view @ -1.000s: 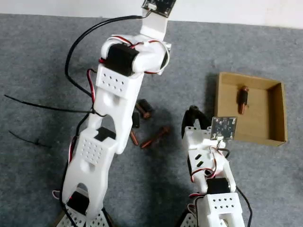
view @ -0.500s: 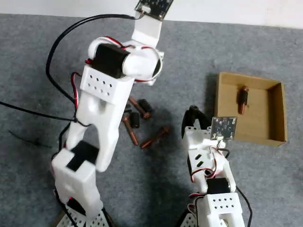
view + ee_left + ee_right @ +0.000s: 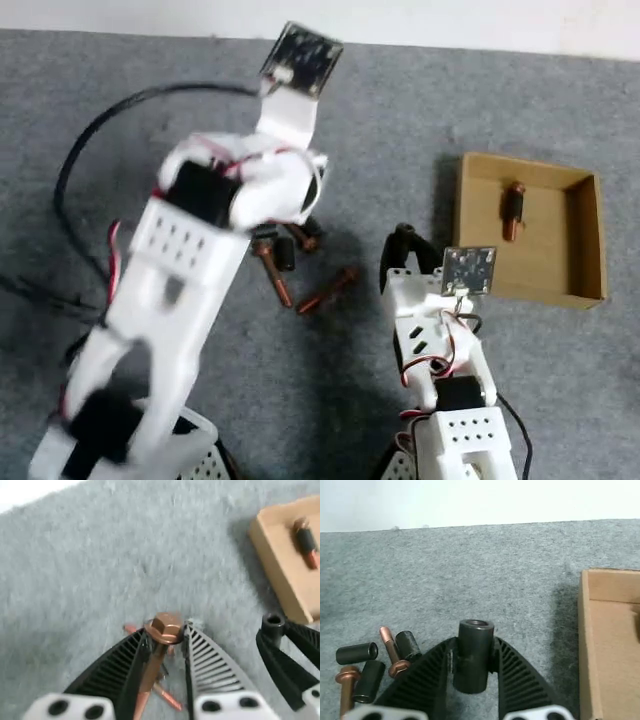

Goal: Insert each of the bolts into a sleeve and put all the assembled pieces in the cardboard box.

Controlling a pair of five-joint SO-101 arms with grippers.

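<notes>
Basically, a grey mat covered the whole table. The left arm was the biggest thing on it in the high view, stretched up over the loose parts near the middle. The right arm sat shorter, just left of the cardboard box in that view.

The box lay flat at the mat's right side, open top. One assembled piece was in it near the far wall, a bolt with a sleeve on it.

The left gripper was narrowed on a bolt, copper-coloured. The shaft ran back between the fingers and the hex head stuck out past the tips, above the mat.

The right gripper was clamped on a sleeve, black, upright, open bore facing up, clear of the mat. The box edge was off to one side of it.

Loose bolts and loose sleeves lay in a small cluster on the mat between the two arms, well apart from the box. The right wrist view showed three sleeves lying down there, with two bolts among them, some touching.
</notes>
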